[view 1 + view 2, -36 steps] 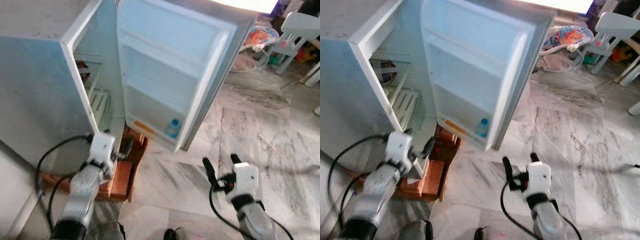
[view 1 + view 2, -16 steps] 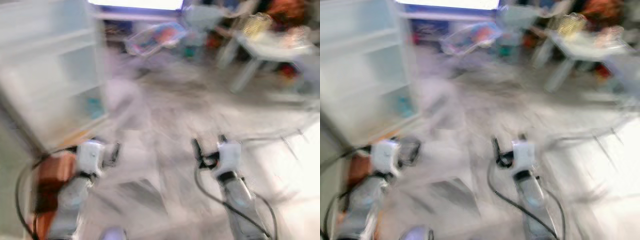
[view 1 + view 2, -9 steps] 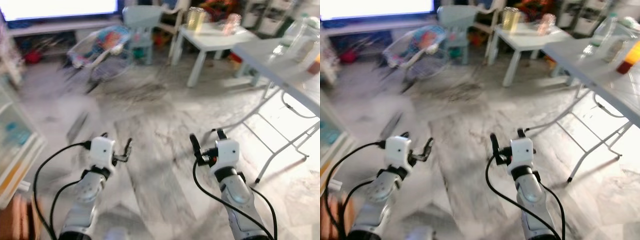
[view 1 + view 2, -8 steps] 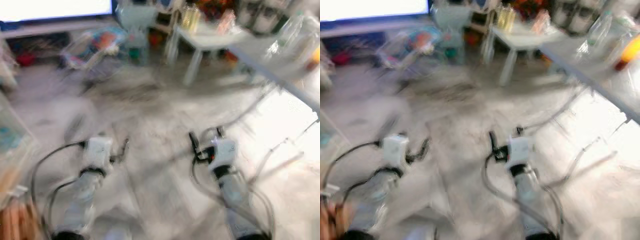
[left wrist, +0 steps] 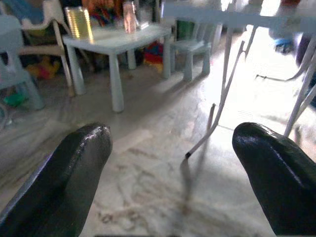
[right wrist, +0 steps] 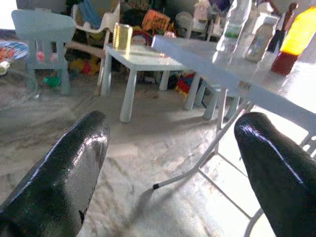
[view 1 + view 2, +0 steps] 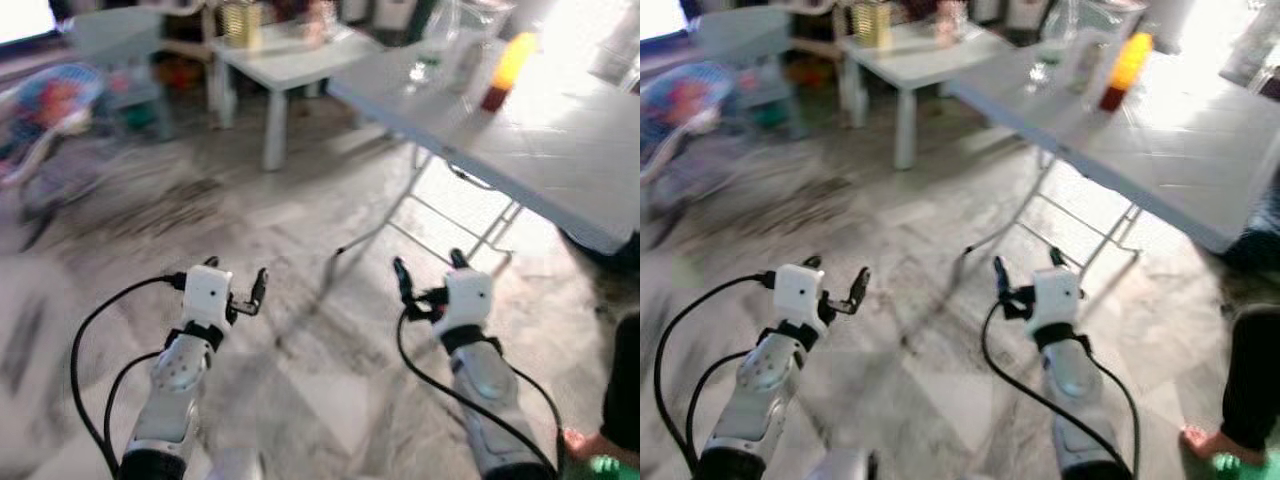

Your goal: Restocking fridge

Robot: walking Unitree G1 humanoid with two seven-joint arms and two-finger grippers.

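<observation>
Now both arms are out front over the marble floor [image 7: 300, 350], the left gripper [image 7: 236, 290] and right gripper [image 7: 428, 275] each spread wide and carrying nothing. Ahead and to the right stands a white folding table [image 7: 1160, 150] bearing an orange bottle [image 7: 1124, 68] and clear bottles [image 6: 235, 23]; beyond it, a small white table [image 7: 925, 50].

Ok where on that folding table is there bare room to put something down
The folding table is bare across its near and right stretch, from the orange bottle toward the near corner. Its far end is crowded: clear bottles stand beside the orange one. Both grippers, left and right, are open, over the floor.
</observation>
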